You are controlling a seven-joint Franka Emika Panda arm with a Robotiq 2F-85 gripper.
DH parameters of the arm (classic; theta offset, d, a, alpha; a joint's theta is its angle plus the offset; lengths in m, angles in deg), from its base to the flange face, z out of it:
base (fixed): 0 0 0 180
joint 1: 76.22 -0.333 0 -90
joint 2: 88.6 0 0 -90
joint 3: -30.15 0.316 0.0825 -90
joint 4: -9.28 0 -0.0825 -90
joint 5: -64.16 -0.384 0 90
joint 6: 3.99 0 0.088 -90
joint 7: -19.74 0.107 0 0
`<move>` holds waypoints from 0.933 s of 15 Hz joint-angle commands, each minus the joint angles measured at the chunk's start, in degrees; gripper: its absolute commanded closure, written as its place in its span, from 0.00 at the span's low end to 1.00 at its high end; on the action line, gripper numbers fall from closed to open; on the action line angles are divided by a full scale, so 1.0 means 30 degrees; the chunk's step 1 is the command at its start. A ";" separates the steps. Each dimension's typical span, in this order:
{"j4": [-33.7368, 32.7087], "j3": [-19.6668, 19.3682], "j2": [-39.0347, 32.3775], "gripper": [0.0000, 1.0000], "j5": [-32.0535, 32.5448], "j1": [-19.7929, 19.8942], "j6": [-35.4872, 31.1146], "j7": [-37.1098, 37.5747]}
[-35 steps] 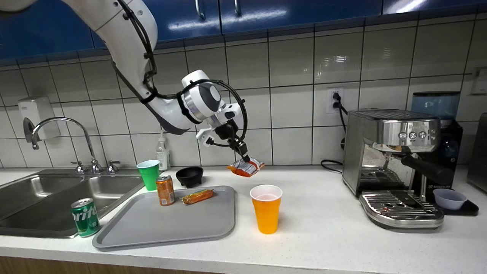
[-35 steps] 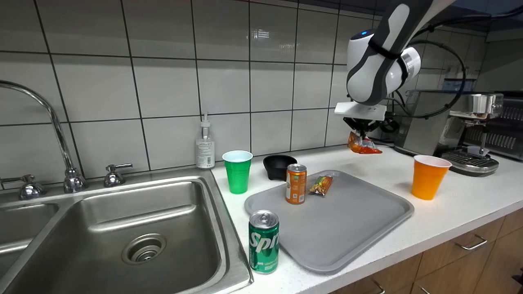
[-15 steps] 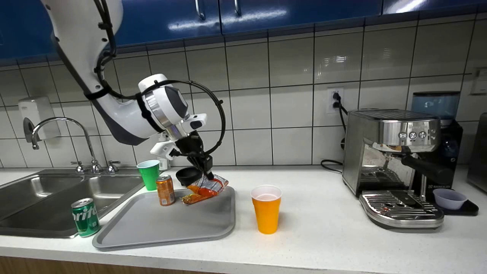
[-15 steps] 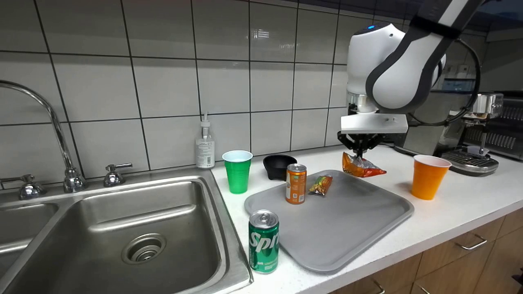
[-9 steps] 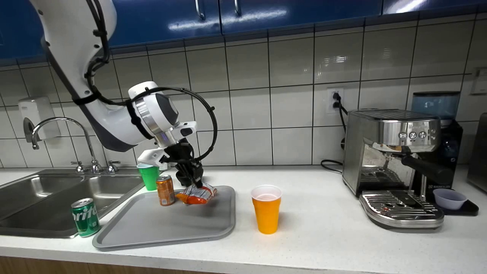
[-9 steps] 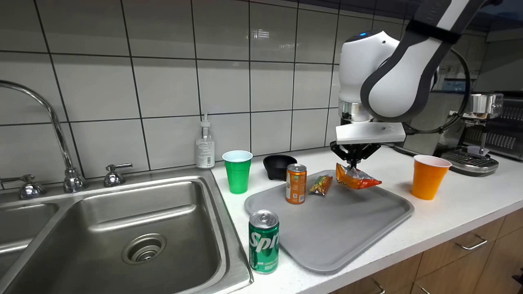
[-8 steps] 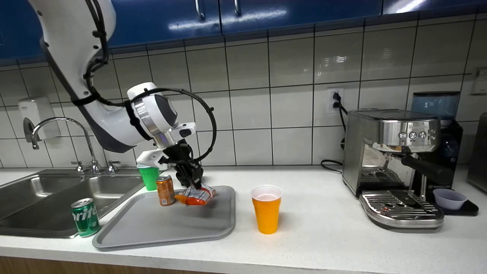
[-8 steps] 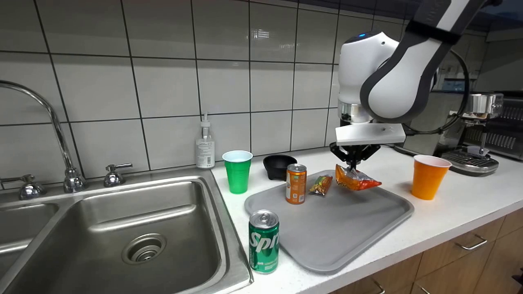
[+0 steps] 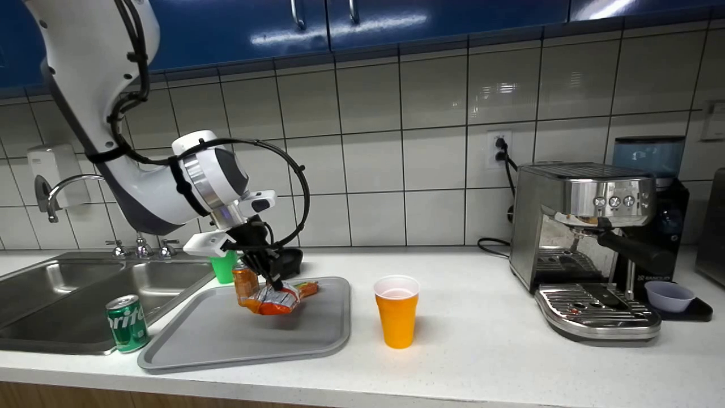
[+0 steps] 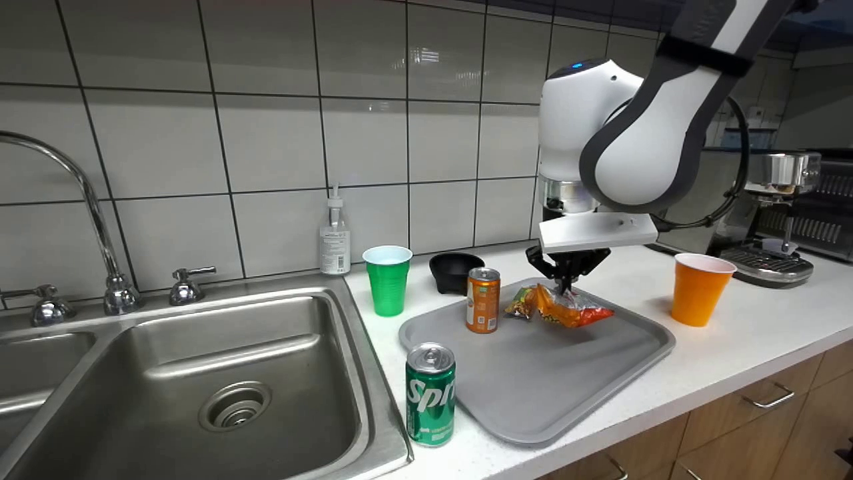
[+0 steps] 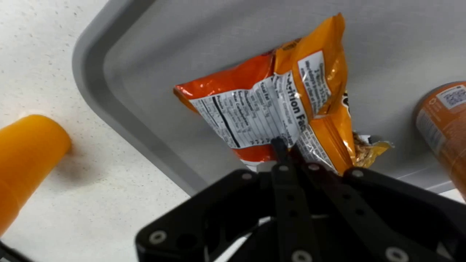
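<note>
My gripper [image 9: 276, 283] is shut on an orange and red snack packet [image 9: 271, 300]. In an exterior view the gripper [image 10: 565, 288] points down and holds the packet [image 10: 572, 309] low over the grey tray [image 10: 533, 407], with a shadow under it. In the wrist view the fingertips [image 11: 287, 147] pinch the packet [image 11: 240, 112] near its printed label. A smaller orange-yellow packet [image 10: 522, 303] lies on the tray beside the held one; the wrist view shows only its end [image 11: 367, 151]. An orange can [image 10: 483, 300] stands upright on the tray close by.
An orange cup [image 9: 397, 317] stands right of the tray. A green Sprite can [image 10: 430, 400] stands between sink [image 10: 320, 293] and tray. A green cup [image 10: 388, 283], black bowl [image 10: 453, 275] and soap bottle [image 10: 334, 240] stand near the wall. A coffee machine [image 9: 583, 226] is farther right.
The gripper carried the packet down and over the tray, from the counter behind it. In the last half second it moved a little lower and nearer the small packet. Nothing was let go.
</note>
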 commanded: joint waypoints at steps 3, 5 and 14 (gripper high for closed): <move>0.0746 0.0522 0.0467 1.00 0.0196 -0.0349 0.0024 -0.0932; 0.0885 0.0787 0.0447 1.00 0.0034 -0.0364 0.0003 -0.1323; 0.1028 0.1496 0.0339 0.74 -0.0075 -0.0255 -0.0132 -0.2435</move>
